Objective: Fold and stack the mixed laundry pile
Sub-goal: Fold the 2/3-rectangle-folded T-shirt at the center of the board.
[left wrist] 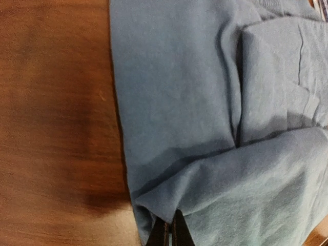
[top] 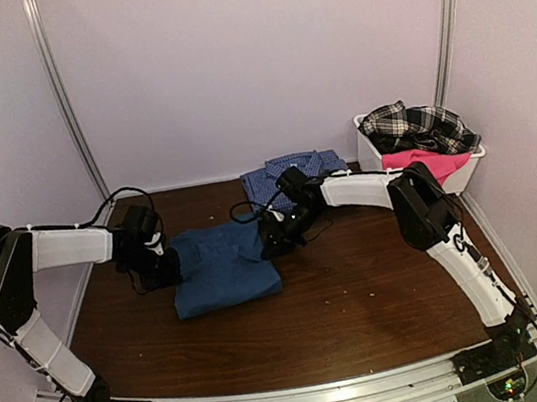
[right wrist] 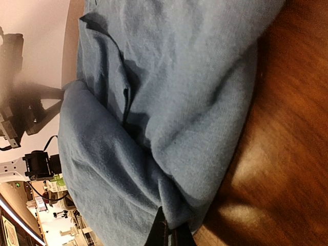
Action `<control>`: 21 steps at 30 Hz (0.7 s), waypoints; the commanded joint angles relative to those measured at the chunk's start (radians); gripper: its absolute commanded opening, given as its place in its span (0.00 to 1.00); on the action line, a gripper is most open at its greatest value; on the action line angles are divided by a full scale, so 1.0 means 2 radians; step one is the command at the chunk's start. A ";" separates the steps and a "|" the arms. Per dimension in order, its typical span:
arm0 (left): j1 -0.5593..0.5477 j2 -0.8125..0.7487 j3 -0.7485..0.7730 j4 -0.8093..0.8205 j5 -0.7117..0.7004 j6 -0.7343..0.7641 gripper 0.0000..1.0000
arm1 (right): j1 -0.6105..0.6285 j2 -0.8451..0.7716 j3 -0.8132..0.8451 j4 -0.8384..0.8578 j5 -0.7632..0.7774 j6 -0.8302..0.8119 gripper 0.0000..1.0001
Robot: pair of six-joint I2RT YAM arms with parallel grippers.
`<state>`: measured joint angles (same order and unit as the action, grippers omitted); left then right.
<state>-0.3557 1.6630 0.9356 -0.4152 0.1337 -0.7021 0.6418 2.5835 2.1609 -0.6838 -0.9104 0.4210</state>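
Dark blue cotton T-shirt (top: 223,268), partly folded, lies on the brown wooden surface (top: 364,298) between both claws. Left claw (top: 169,266) pinches its left edge, fingers pressed together; right claw (top: 273,243) pinches its right edge likewise.

Left arm (top: 68,246) with elbow bent far out left, forearm reaching inward, left gripper (top: 161,260) held low, right arm (top: 421,203) with elbow raised, forearm angled inward, right gripper (top: 274,238) held low, both grippers pinched closed on opposite edges of the dark blue T-shirt (top: 223,268)
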 commanded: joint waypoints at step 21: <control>-0.249 0.008 -0.031 -0.010 0.024 -0.026 0.00 | 0.049 -0.332 -0.581 0.112 0.052 -0.012 0.00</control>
<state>-0.7921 1.5623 0.7670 -0.3996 0.1692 -0.8082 0.7715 1.9720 1.1107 -0.4488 -0.9310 0.3759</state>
